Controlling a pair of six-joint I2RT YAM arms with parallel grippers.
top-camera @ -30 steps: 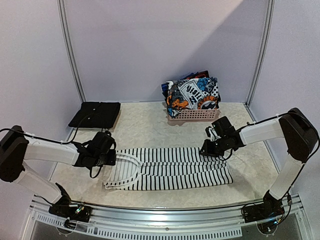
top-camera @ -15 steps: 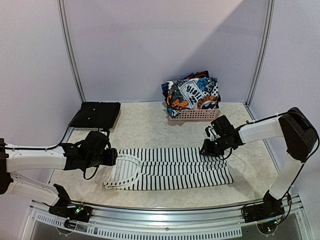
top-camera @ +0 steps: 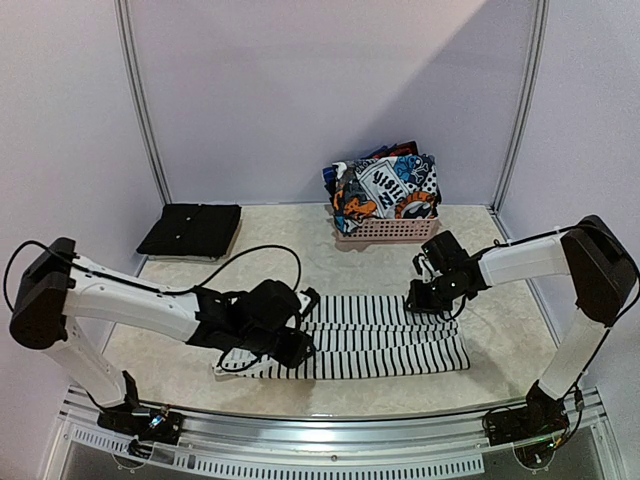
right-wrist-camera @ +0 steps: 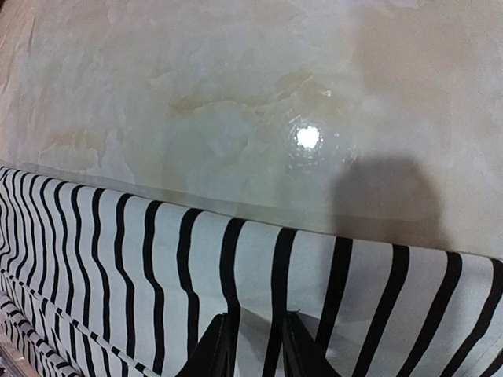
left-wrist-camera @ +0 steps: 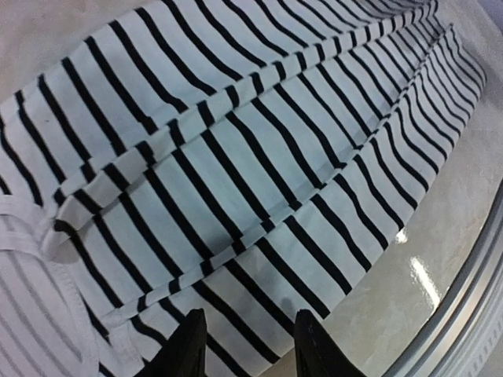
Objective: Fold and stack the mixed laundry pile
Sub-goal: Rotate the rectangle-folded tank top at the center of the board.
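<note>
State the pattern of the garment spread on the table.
The garment is white with thin black stripes; left wrist view.

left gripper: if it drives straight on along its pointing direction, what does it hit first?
The striped shirt. The left gripper points down at it, jaws apart with nothing between them. The shirt lies flat on the table, so fabric comes first. The gap is hard to judge.

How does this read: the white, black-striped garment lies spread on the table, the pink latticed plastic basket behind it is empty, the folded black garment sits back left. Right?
No: the pink latticed plastic basket is not empty but heaped with graphic-print clothes, per the top external view. The rest stands.
</note>
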